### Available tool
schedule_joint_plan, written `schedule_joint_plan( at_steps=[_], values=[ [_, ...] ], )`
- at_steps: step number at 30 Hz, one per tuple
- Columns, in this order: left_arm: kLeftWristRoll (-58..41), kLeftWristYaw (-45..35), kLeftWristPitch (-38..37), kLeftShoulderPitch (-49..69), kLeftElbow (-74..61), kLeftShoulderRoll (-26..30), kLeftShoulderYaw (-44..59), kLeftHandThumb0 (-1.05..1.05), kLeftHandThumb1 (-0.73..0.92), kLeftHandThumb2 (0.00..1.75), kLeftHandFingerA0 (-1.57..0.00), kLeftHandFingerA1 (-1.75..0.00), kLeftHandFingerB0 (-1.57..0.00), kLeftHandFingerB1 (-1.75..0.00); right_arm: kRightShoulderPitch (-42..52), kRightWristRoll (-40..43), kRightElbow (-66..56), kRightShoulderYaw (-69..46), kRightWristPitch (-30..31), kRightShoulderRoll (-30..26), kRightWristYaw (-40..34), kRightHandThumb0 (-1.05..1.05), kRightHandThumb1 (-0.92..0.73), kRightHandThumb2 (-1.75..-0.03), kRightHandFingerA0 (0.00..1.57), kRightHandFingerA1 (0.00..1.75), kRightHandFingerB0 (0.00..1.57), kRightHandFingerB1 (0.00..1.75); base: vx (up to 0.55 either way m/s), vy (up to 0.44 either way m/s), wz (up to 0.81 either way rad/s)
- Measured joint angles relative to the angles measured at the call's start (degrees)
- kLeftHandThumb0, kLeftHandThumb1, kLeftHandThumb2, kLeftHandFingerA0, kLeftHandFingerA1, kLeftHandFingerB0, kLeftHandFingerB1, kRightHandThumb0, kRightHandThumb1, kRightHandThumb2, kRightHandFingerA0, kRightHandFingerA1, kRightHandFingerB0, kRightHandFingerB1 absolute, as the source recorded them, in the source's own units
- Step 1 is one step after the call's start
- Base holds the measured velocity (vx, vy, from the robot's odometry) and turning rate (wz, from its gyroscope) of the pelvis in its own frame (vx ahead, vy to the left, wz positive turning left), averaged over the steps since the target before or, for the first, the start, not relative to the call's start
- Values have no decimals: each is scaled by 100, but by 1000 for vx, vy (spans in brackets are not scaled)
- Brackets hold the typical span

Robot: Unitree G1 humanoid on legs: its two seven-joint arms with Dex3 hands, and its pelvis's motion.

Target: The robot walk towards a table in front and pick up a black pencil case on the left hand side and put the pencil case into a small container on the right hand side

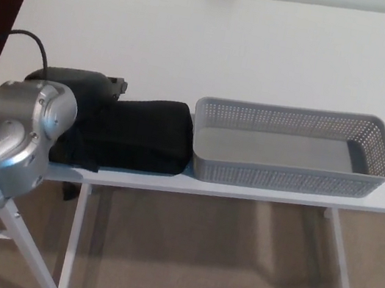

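A white table (269,46) fills the upper part of the head view, with beige floor (217,260) showing below its near edge. The black pencil case (151,135) lies on the table close to the near edge, left of the middle. Its right end sits right against the left end of a grey perforated basket (287,180), which lies lengthwise along the near edge on the right. Bare grey bottom shows inside the basket.

The robot's left arm (18,139), silver with a black cuff lower down, comes in from the near left corner and reaches over the table's edge. The left hand (82,95) rests on the left end of the pencil case, covering that end. The hand is as dark as the case, so I cannot tell whether its fingers are clenched around the case or only lying on it. A thin black cable (25,35) loops up from behind the arm, over the left side of the table.

The right hand does not show in this view.
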Motion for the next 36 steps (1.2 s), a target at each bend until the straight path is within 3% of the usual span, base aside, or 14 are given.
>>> schedule_joint_plan(
  at_steps=[6, 7, 8, 11, 12, 13, 14, 15, 16, 25, 28, 30, 33, 36],
  values=[
    [170, 161, -112, 184, 113, -227, -4, -43, 30, 71, 0, -34, 0, -25, -22, 4, 10, -2, 9, 1, 0, -32, -59, -57, 60, 49, 53, 41, 0, 0, 0],
    [195, 210, -145, 208, 141, -249, -4, -35, 61, 61, -43, -38, -10, -26, -21, 5, 8, -3, 7, 1, 0, -34, -59, -57, 59, 47, 54, 40, 0, 0, 0],
    [216, 246, -165, 223, 161, -264, -4, -35, 61, 61, -43, -38, -10, -26, -21, 7, 8, -2, 5, 1, 1, -34, -59, -57, 59, 47, 54, 40, 0, 0, 0],
    [298, 417, -261, 304, 240, -357, 50, -22, 71, 63, -60, -94, -27, -31, -18, 6, -8, -1, 3, 2, 1, -33, -59, -57, 56, 44, 54, 40, 0, 0, 0],
    [300, 450, -281, 326, 259, -385, 74, -20, 67, 59, -74, -80, -65, -42, -18, 6, -12, -1, 1, 2, 1, -33, -60, -57, 56, 44, 54, 40, 0, 0, 0],
    [302, 508, -332, 353, 300, -431, 116, -21, 67, 59, -70, -107, -74, -51, -17, 6, -16, 0, 0, 2, 1, -33, -60, -57, 57, 45, 54, 40, 0, 0, 0],
    [303, 541, -411, 350, 343, -440, 138, -21, 67, 59, -70, -107, -74, -51, -18, 7, -32, -1, 0, 2, 1, -33, -60, -57, 57, 45, 54, 40, 0, 0, 0],
    [305, 560, -465, 344, 374, -442, 154, -19, 73, 59, -53, -149, -63, -80, -19, 9, -45, -2, 0, 2, 2, -33, -59, -57, 58, 46, 54, 40, 0, 0, 0],
    [311, 589, -519, 343, 399, -444, 169, -21, 84, 56, -49, -158, -53, -95, -18, 14, -60, -6, -1, 2, 3, -33, -58, -57, 60, 46, 54, 41, 0, 0, 0],
    [399, 834, -800, 390, 483, -457, 269, -23, 87, 61, -52, -163, -43, -123, -54, 17, -93, -9, -7, 2, 6, -33, -59, -57, 59, 46, 55, 41, 0, 0, 0],
    [398, 850, -892, 417, 481, -424, 315, -24, 87, 64, -58, -158, -53, -108, -69, 15, -56, -5, -17, 2, 6, -33, -59, -57, 61, 49, 55, 41, 0, 0, 0],
    [392, 842, -1000, 459, 472, -319, 382, -24, 83, 65, -61, -152, -67, -70, -41, 19, -163, -7, -13, 2, 11, -33, -59, -57, 60, 46, 55, 41, 0, 0, 0],
    [393, 803, -1113, 486, 460, -124, 461, -21, 80, 66, -65, -146, -69, -64, -33, 16, -174, -7, -2, 2, 11, -33, -59, -57, 62, 48, 56, 41, 0, 0, 0],
    [388, 731, -1196, 488, 444, 191, 663, -22, 85, 64, -64, -159, -57, -104, -58, 17, -124, -6, -2, 1, 11, -31, -59, -57, 65, 51, 55, 42, 0, 0, 0]
  ],
)
